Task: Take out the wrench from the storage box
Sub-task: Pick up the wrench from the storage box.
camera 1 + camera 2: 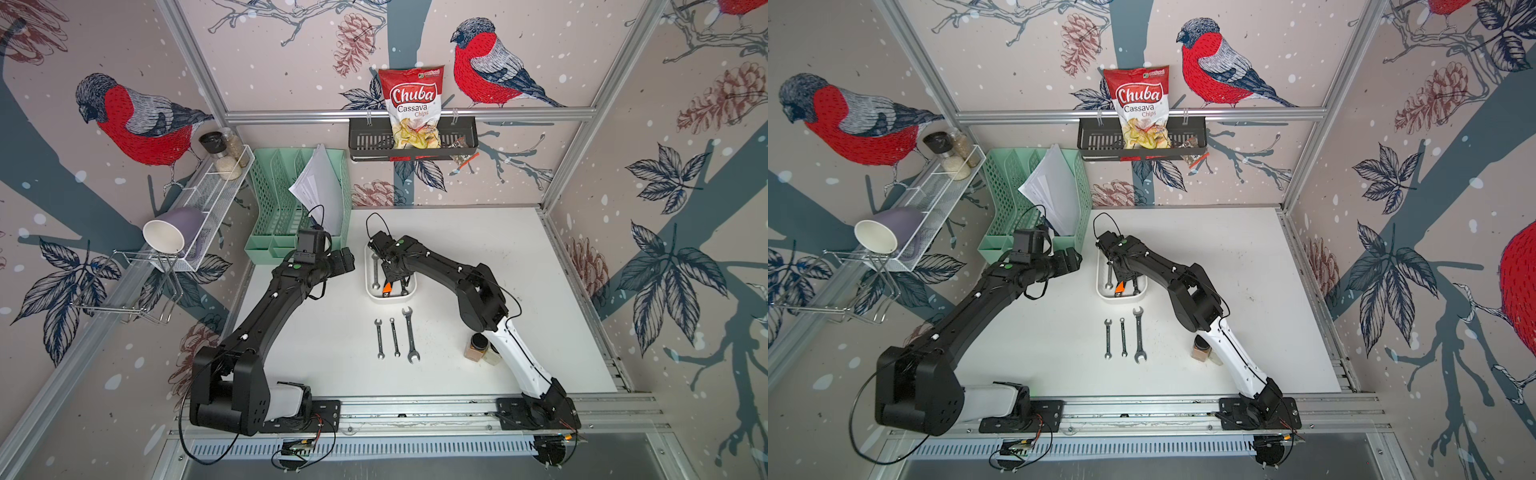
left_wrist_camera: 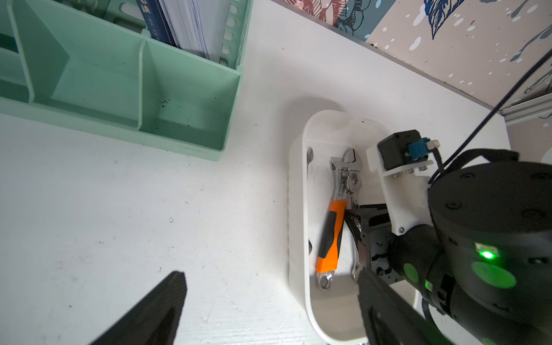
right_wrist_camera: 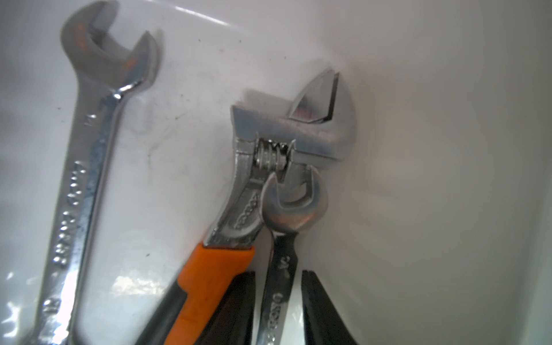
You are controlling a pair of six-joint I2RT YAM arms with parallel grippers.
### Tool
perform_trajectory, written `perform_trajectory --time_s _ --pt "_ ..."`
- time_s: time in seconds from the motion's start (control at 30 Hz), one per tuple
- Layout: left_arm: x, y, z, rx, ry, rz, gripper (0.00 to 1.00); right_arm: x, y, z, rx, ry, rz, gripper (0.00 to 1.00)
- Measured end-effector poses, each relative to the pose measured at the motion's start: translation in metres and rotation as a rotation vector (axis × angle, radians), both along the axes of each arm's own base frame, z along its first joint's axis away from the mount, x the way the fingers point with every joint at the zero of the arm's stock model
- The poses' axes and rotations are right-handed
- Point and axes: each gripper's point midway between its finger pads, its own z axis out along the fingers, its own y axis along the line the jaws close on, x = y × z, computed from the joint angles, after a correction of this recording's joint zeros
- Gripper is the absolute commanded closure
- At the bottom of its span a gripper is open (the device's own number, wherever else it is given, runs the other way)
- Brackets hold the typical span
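Storage box (image 1: 368, 277) — three wrenches (image 2: 331, 236) inside

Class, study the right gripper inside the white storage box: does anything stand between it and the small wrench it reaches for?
Nothing visible does. The right gripper straddles the small open-end wrench at its shank, slim gaps either side, inside the storage box. The orange-handled adjustable wrench lies close alongside, crowding one finger.

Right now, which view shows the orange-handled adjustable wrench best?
Left wrist: the orange-handled adjustable wrench lies full length in the white plastic tub. Right wrist: only head and upper handle. Both top views: an orange sliver under the right arm.
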Motion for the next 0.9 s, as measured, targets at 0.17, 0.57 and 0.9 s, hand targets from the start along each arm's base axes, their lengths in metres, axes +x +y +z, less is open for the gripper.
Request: perform_trajectory --time_s 0.17,0.57,0.9 --pt "0.0 0.0 0.0 0.0 0.0 0.0 0.07 0.0009 -0.0001 -0.0033 -0.008 -0.009 -0.003 0.72" --pt "-0.0003 0.0001 0.0018 -0.001 -0.005 0.0 0.07 0.0055 0.0022 -0.0027 0.011 -0.034 -0.023 0.9" --pt "-0.0006 0.0002 0.0033 -0.001 -0.009 0.0 0.06 0.0047 -0.0026 0.0024 -0.014 -0.045 -0.027 1.0"
